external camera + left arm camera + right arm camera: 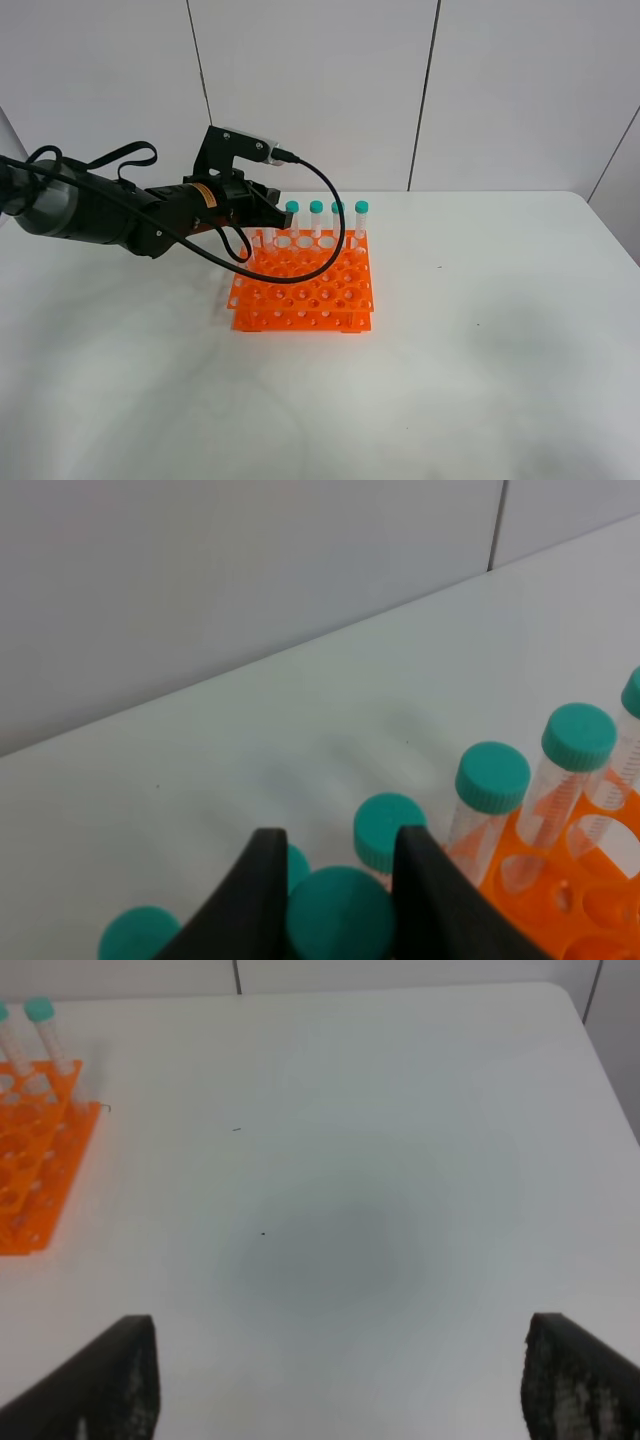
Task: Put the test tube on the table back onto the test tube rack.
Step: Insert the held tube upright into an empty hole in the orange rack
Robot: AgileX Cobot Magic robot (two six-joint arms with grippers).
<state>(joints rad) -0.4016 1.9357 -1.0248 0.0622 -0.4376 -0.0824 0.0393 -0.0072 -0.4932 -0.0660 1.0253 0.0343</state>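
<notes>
In the left wrist view my left gripper (340, 880) is shut on the teal cap of the test tube (340, 918), whose body is hidden below. From above, the left gripper (268, 214) hangs over the back left corner of the orange test tube rack (305, 290). Several other teal-capped tubes (327, 215) stand upright in the rack's back row, and their caps (492, 776) show beside the held one. My right gripper (338, 1365) is open over bare white table (400, 1110), well right of the rack (30, 1180). It holds nothing and is out of the high view.
A black cable (325, 235) loops from the left wrist across the rack's back. The rack's front rows of holes (310, 300) hold no tubes. White wall panels (320, 80) rise behind the table (480, 330).
</notes>
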